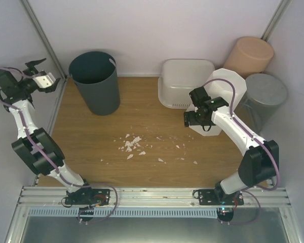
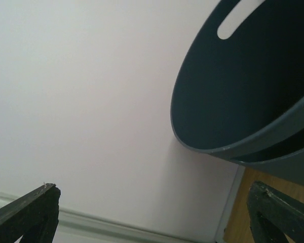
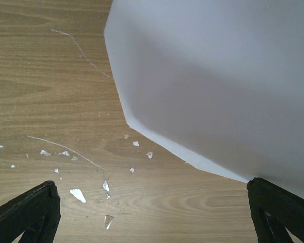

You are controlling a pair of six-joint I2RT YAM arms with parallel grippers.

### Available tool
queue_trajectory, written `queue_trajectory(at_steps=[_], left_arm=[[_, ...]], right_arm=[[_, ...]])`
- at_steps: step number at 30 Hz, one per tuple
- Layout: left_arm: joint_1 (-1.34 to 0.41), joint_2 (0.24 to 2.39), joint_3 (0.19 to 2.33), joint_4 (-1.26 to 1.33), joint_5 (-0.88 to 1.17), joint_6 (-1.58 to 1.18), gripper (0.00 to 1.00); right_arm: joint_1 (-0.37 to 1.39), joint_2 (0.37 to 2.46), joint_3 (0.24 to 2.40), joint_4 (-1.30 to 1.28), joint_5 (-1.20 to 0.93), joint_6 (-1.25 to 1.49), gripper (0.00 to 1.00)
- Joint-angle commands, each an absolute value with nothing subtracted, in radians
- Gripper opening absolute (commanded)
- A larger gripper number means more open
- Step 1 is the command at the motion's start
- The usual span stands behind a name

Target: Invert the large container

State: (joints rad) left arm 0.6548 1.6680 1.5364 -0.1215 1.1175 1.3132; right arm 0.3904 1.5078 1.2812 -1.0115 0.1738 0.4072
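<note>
The left arm is reaching up toward the far-left corner, the left jaws spreading wide beside the dark bin, which is standing upright at the counter's back left. The right arm is bending low, the right jaws gaping beside a white angular container.

In the left wrist view, the dark slate round plastic bin runs off the top and right edges, and its base is unseen. The white faceted plastic container is cropped the same way in the right wrist view. Overhead, the right arm covers its front. The pale scraps are too small to identify.
</note>
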Motion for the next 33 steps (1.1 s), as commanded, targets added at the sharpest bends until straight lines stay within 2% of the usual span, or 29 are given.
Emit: queue_trajectory(at_steps=[1,10,16,26,33], left_arm=[[0.639,1.716,1.583,-0.003,1.247,1.446,0.99],[0.569,1.754,1.597,-0.027,1.274,1.613,0.99],[0.542,1.788,1.691,-0.322,1.23,1.862,0.99],[0.544,1.777,1.578,-0.176,1.147,1.937,0.99],[0.548,1.788,1.603,-0.245,1.143,2.021,0.99]], right_arm=[[0.359,1.537,1.318,-0.959,0.186,0.381,1.0],[0.358,1.581,1.355,-0.948,0.172,0.37,1.0],[0.358,1.591,1.376,-0.95,0.165,0.363,1.0],[0.358,1.573,1.372,-0.943,0.145,0.357,1.0],[0.359,1.569,1.351,-0.92,0.116,0.365,1.0]])
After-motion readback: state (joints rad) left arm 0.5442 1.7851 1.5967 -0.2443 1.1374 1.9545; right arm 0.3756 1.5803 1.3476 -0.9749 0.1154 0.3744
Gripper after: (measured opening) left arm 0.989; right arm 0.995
